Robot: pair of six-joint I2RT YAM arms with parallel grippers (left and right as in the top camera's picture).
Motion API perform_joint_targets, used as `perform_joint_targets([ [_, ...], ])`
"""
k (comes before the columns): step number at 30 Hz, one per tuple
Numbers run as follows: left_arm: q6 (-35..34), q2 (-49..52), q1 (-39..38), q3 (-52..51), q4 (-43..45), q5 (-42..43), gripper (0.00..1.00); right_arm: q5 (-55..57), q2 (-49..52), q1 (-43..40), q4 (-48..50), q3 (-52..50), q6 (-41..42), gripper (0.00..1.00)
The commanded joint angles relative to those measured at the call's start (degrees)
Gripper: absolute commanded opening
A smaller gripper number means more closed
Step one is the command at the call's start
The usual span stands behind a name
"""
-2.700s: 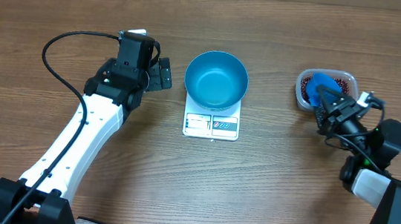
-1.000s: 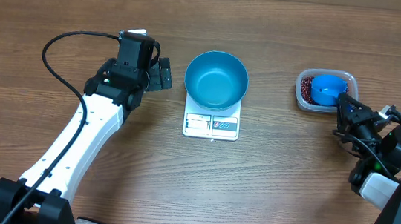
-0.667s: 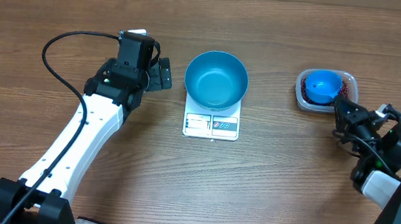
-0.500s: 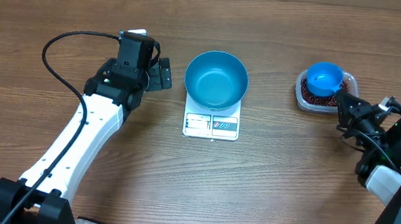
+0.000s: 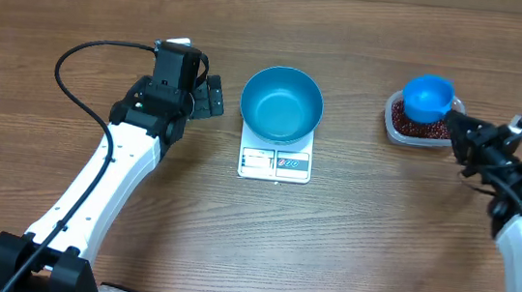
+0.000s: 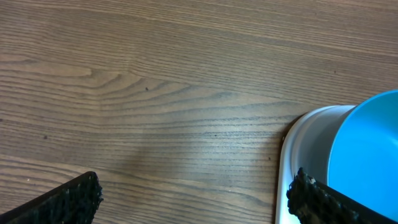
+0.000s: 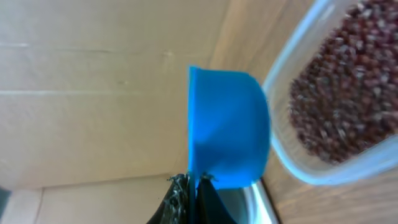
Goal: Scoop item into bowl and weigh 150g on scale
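Since the right gripper (image 5: pixel 461 130) is pinched shut on only the thin handle of the small blue scoop (image 5: pixel 427 97), the cup could twist in that narrow hold. It hangs over the far edge of the clear tub (image 5: pixel 391 129), where the beans (image 5: pixel 416 129) lie. From the wrist it looks tipped with its mouth to one side, and no beans show inside it, so I cannot tell whether it carries any. If it does, a tilt or a jerk on the way across the table (image 5: pixel 358 244) would likely scatter them short of the blue bowl (image 5: pixel 282 104), which sits empty on the white scale (image 5: pixel 275 163), well apart from the tub. A low pass could catch the tub's rim and drag it. At the bowl, a knock might shift it off the scale. The left gripper (image 5: pixel 212 97), spread wide just beside the bowl, would falsify the reading if it leaned on the scale.
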Motion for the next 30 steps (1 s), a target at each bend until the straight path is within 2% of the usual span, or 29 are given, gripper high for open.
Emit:
perform_joint_targets([
  [1, 0.3, 0.2, 0.2, -0.1, 0.2, -0.8, 1.00, 3.4, -2.3, 0.1, -15.8, 12.8, -15.3, 0.04],
  [5, 0.3, 0.2, 0.2, -0.1, 0.2, -0.8, 1.00, 13.6, -2.1, 0.1, -38.5, 27.4, -26.8, 0.04],
  [9, 0.3, 0.2, 0.2, -0.1, 0.2, -0.8, 1.00, 22.2, -2.0, 0.3, -51.0, 36.8, -38.0, 0.04],
  [15, 0.3, 0.2, 0.2, -0.1, 0.2, -0.8, 1.00, 31.2, -1.3, 3.8, -56.3, 38.2, -49.1, 0.04],
  [22, 0.3, 0.2, 0.2, -0.1, 0.2, -0.8, 1.00, 46.5, 5.5, 14.8, -54.9, 38.2, -59.6, 0.04],
  [30, 0.3, 0.2, 0.2, -0.1, 0.2, -0.8, 1.00, 59.6, 15.0, 23.9, -54.4, 38.2, -63.1, 0.04],
])
